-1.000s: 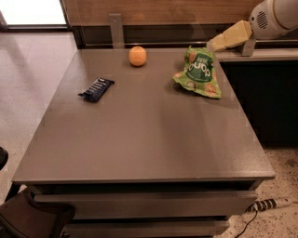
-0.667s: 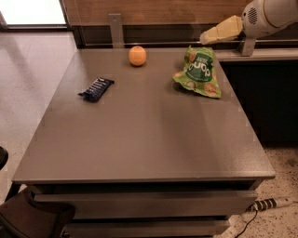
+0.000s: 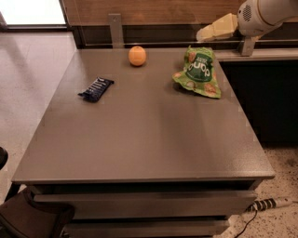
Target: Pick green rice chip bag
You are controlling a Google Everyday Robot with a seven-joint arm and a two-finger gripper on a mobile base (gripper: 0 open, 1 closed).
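Observation:
The green rice chip bag (image 3: 199,70) lies crinkled on the far right part of the grey table (image 3: 139,139), with its dark green round patch and white letters facing up. My gripper (image 3: 207,32) is cream-coloured and hangs from the white arm (image 3: 265,14) at the top right. It is in the air above and just behind the bag's far edge, not touching it.
An orange (image 3: 137,56) sits at the table's far middle. A small dark blue bar wrapper (image 3: 96,89) lies on the left. A metal post (image 3: 115,30) and a wooden wall stand behind the table. A power strip (image 3: 270,203) lies on the floor at the lower right.
My gripper has moved a little to the left, from beside the bag's right top corner to above its far edge. The bag, orange and wrapper have not moved.

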